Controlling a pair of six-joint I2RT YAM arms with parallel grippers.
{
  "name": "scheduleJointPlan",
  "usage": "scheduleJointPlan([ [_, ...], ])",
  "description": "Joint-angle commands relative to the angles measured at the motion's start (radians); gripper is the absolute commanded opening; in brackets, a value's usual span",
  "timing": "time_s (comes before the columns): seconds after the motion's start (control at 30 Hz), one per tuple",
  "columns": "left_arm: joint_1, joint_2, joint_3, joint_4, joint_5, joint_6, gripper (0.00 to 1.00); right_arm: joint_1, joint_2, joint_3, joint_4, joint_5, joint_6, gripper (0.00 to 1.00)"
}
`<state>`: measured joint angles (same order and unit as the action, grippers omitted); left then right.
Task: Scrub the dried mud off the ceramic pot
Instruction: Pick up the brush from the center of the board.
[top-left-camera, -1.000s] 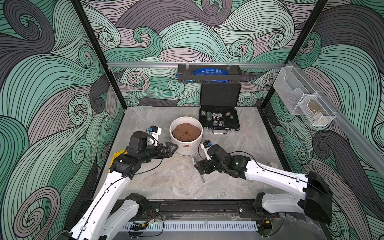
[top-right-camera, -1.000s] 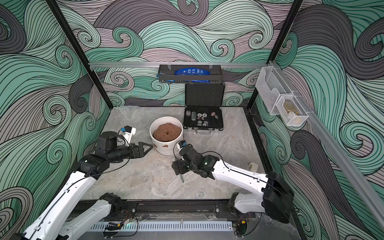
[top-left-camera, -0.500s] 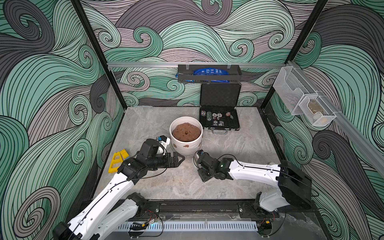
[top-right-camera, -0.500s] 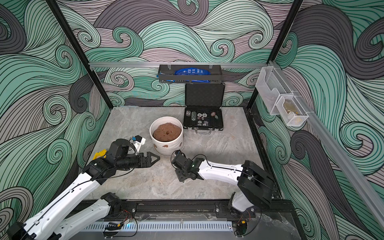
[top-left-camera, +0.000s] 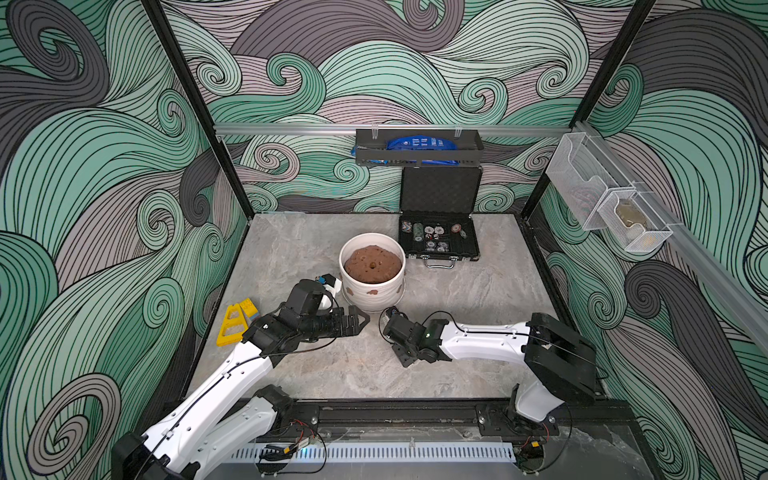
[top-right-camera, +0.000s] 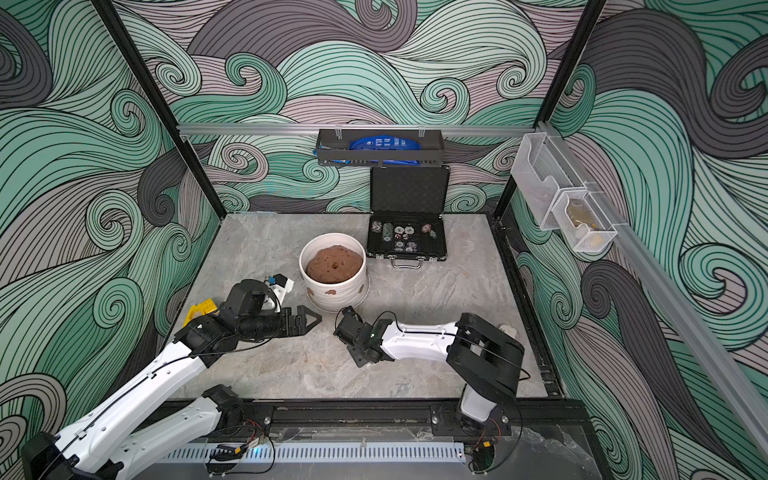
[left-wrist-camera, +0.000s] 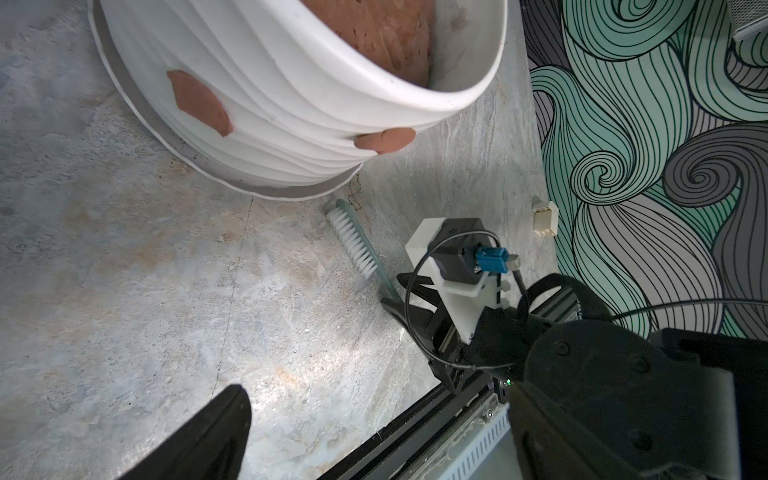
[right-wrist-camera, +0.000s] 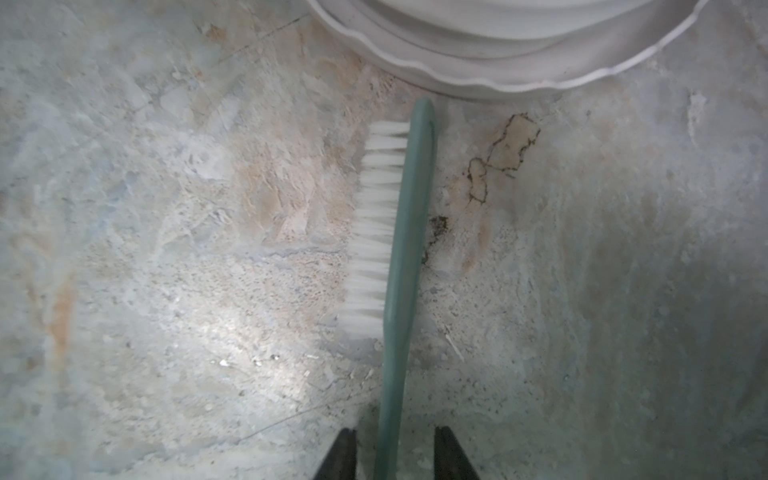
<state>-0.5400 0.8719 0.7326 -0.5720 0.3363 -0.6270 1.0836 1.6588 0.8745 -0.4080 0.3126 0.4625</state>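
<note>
**Brush handle straddled beside the pot**

Low in the right wrist view, the brush (right-wrist-camera: 401, 249) handle is flanked by the right gripper (right-wrist-camera: 392, 440), narrowly parted, with a gap on either side. The left gripper (top-left-camera: 360, 321) is spread wide and holds nothing. Mid-frame, the ceramic pot (top-left-camera: 371, 300) is filled with a soil mound (top-left-camera: 373, 264), and dried mud (left-wrist-camera: 199, 102) is stuck to its wall. Beyond, chips (top-left-camera: 432, 230) are held in a black case (top-left-camera: 440, 195).

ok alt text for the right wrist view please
A green-handled brush with white bristles lies on the mottled grey tabletop; the right gripper straddles its handle, jaws apart and not touching it. Just past the brush's tip sits the wavy-rimmed saucer under the ceramic pot.
</note>
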Motion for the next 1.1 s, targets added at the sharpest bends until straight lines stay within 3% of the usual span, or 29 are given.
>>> scheduleJointPlan([
  [0.0, -0.009, 0.011, -0.001, 0.012, -0.003, -0.015, 0.99, 0.005, 0.013, 0.007, 0.021, 0.045, -0.012, 0.28],
  [0.23, -0.008, 0.010, -0.002, 0.014, -0.005, -0.024, 0.99, 0.006, 0.022, -0.011, 0.039, 0.066, -0.023, 0.11],
  [0.4, -0.009, 0.013, -0.004, 0.012, -0.005, -0.028, 0.99, 0.019, 0.036, -0.019, 0.048, 0.082, -0.038, 0.07],
  [0.47, -0.008, 0.010, -0.005, 0.010, -0.005, -0.030, 0.99, 0.021, 0.030, -0.023, 0.045, 0.096, -0.037, 0.00],
  [0.67, -0.008, -0.009, 0.002, 0.046, 0.005, -0.095, 0.99, 0.029, -0.197, -0.057, 0.092, 0.182, -0.061, 0.00],
  [0.9, -0.009, -0.043, 0.016, 0.215, 0.039, -0.268, 0.99, 0.053, -0.419, -0.058, 0.217, 0.261, -0.254, 0.00],
  [1.07, -0.015, -0.011, 0.100, 0.326, 0.056, -0.333, 0.95, 0.063, -0.547, -0.057, 0.405, 0.182, -0.429, 0.00],
])
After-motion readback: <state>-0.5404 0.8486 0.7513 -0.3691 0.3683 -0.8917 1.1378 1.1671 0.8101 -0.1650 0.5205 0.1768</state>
